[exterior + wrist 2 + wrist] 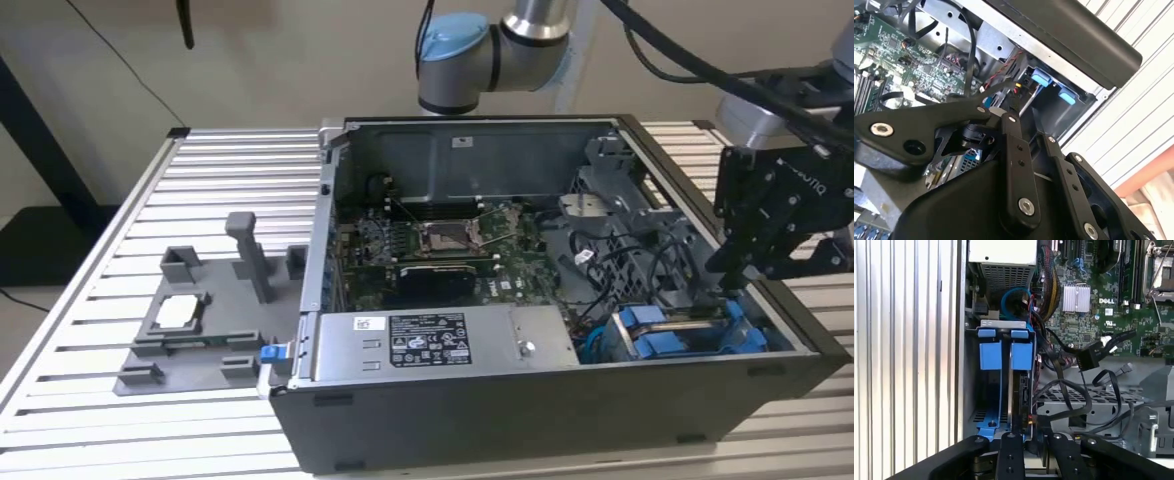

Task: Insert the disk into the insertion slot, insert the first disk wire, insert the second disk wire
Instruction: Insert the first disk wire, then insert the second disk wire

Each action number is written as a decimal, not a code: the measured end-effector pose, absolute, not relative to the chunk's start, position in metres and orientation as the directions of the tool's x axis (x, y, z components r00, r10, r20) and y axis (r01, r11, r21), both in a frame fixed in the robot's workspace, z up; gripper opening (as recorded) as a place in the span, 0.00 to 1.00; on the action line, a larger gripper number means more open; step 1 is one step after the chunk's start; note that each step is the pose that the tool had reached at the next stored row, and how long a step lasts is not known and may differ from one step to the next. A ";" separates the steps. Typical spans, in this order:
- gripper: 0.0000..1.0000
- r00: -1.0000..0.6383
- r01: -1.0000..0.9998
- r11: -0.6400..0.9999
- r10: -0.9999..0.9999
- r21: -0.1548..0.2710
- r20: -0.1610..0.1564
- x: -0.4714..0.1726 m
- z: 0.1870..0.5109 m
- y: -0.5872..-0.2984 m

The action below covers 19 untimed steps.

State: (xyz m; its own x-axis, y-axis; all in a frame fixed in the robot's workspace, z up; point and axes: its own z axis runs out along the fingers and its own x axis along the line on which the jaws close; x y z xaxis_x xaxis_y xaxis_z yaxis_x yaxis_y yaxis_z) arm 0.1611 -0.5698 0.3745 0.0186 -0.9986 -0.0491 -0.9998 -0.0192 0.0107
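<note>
Hand [734, 285] hangs low at the corner of the case [534, 420] on the exterior view's right, right above the slot [985, 324]. Its fingers are part open. Disk [1021, 356] is in the slot, standing on edge, its blue carrier just beside a second blue tab [990, 356]. One black plug [1087, 359] dangles loose on its wire near the bay, by the motherboard [1104, 300]. Case sits on the slatted tabletop [227, 180].
</note>
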 end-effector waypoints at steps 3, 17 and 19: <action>0.27 0.019 -1.000 -0.019 -0.999 0.011 -0.049 0.161 0.383 -0.570; 0.27 0.019 -1.000 -0.019 -0.999 0.005 -0.041 0.139 0.396 -0.551; 0.27 0.019 -1.000 -0.019 -0.999 0.001 -0.041 0.132 0.396 -0.550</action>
State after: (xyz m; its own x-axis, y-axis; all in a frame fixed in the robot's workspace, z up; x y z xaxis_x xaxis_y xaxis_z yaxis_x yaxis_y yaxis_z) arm 0.1323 -0.5496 0.3959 0.0190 -0.9990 -0.0413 -0.9998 -0.0191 0.0011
